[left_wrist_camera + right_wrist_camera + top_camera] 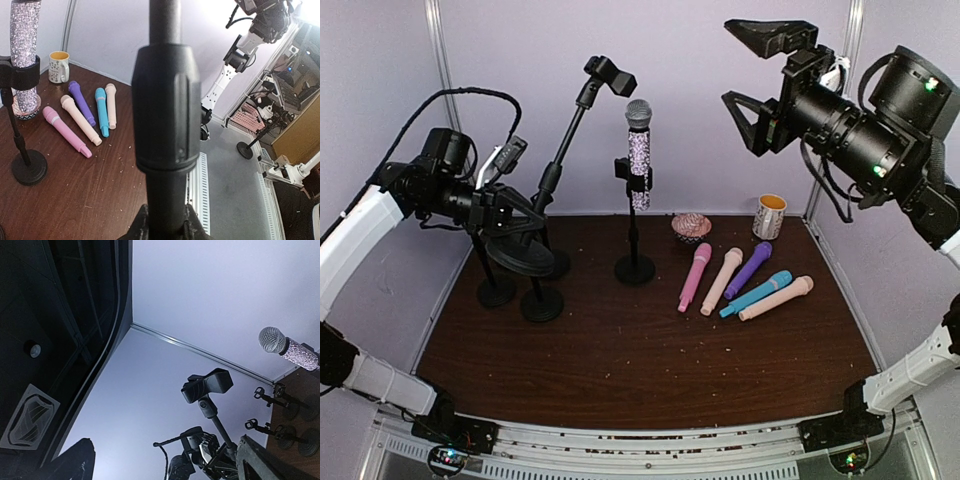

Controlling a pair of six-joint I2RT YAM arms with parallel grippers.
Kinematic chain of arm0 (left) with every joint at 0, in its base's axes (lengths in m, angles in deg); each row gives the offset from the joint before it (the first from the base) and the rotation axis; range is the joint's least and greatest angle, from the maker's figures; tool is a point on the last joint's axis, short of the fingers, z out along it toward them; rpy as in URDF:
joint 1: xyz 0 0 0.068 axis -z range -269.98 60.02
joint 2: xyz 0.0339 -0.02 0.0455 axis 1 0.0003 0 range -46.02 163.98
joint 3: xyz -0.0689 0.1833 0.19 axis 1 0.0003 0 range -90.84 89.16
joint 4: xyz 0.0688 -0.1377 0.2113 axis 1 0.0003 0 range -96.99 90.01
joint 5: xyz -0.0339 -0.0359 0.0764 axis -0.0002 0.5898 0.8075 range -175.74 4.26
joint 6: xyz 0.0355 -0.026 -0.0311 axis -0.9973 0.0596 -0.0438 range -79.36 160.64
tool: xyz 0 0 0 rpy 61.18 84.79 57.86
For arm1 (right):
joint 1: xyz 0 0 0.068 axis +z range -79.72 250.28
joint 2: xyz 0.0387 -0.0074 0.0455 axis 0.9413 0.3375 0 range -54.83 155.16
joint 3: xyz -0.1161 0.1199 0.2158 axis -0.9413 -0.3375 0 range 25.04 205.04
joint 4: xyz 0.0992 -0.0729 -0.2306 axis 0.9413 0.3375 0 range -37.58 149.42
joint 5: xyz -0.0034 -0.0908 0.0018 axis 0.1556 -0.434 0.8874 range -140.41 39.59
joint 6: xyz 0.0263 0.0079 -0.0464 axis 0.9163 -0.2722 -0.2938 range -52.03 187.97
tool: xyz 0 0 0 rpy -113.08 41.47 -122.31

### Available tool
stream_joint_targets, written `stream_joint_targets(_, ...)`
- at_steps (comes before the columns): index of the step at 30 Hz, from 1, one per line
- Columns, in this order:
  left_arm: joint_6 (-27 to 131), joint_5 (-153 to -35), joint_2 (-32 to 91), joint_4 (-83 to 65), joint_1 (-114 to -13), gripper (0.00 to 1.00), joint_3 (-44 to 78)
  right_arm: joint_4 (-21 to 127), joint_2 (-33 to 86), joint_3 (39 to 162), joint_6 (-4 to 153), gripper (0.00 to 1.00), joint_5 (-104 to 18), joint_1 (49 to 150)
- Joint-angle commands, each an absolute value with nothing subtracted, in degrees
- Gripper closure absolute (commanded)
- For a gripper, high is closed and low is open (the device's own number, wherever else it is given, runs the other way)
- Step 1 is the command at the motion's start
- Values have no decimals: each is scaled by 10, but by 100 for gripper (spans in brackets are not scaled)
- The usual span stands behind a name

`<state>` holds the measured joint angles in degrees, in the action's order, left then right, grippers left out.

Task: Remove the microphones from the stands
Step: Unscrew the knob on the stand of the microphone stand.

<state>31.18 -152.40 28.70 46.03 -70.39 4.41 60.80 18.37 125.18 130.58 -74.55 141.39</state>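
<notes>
Left gripper (508, 212) clamps the tall black stand's pole (570, 135), likely steadying it. Right gripper (754, 78) gapes empty, apparently readied for the glittery silver microphone (639, 150)

Microphone (639, 150) common to all three views

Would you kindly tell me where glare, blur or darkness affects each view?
Top external: evenly lit, sharp. Left wrist: the close stand pole looks soft, upper right corner blown out. Right wrist: left side dark, glitter microphone crisp.
</notes>
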Motion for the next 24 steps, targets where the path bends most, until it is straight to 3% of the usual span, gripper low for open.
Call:
stream_joint_targets(1, 289, -1533, 281, 449, -706, 100, 41, 657, 203, 1267, 1258, 0, -802, 1413)
stream_joint_targets(9, 280, -1540, 262, 451, -706, 100, 56, 702, 185, 1299, 1249, 0, -794, 1378)
stream_joint_targets(17, 283, -1543, 262, 451, -707, 100, 49, 718, 253, 1375, 1191, 0, -777, 1371)
stream_joint_targets(24, 280, -1548, 268, 447, -706, 100, 45, 604, 216, 1157, 1122, 0, -721, 1366)
